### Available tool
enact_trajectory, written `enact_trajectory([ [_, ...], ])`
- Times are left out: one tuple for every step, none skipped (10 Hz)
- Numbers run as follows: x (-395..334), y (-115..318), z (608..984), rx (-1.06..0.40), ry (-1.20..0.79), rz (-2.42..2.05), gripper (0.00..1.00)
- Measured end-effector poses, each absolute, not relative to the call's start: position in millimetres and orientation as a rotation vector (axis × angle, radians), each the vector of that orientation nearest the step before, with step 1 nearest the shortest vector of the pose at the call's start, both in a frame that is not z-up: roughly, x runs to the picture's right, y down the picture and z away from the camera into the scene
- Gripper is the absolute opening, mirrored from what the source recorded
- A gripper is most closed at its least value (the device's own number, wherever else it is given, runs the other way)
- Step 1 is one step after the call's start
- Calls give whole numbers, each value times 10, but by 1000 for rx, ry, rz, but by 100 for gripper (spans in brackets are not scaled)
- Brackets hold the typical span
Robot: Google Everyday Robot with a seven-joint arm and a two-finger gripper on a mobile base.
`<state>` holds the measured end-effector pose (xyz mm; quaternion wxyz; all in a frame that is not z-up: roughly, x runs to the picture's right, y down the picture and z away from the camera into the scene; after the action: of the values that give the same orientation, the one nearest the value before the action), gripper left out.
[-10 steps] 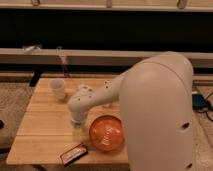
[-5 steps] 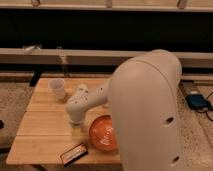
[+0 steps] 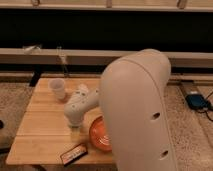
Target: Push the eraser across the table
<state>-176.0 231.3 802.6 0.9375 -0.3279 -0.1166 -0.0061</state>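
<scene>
The eraser (image 3: 74, 153), a small flat dark block with orange-red edging, lies near the front edge of the light wooden table (image 3: 40, 127). My white arm reaches in from the right, and its bulky upper part fills the right half of the view. My gripper (image 3: 75, 124) points down at the table's middle, a short way behind the eraser and apart from it.
A small white cup (image 3: 58, 88) stands at the table's back left. A small white rounded lump (image 3: 82, 89) lies next to it. An orange round plate (image 3: 99, 134) sits right of the gripper, half hidden by my arm. A dark device (image 3: 196, 101) lies on the floor at right.
My arm has swung left and nearer the camera, covering more of the orange plate. The wrist end has shifted slightly left and forward. The eraser has not moved.
</scene>
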Motion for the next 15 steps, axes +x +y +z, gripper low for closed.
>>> enact_trajectory([
  [-1754,2344,8033,-674,-236,-15,80],
  [-1749,2370,8037,-677,-234,-17,80],
  [-1748,2407,8039,-682,-233,-21,80],
  [-1755,2452,8037,-689,-232,-27,80],
  [-1758,2482,8031,-693,-232,-32,80],
  [-1752,2524,8014,-699,-233,-36,80],
  [-1749,2554,7994,-703,-234,-40,80],
  [-1745,2575,7976,-707,-235,-43,80],
  [-1736,2614,7934,-711,-239,-52,80],
  [-1735,2642,7895,-715,-244,-60,80],
  [-1734,2676,7850,-719,-249,-69,80],
  [-1739,2703,7816,-722,-253,-76,80],
  [-1750,2734,7776,-726,-258,-86,80],
  [-1772,2778,7727,-733,-268,-102,80],
  [-1797,2817,7690,-738,-274,-115,80],
])
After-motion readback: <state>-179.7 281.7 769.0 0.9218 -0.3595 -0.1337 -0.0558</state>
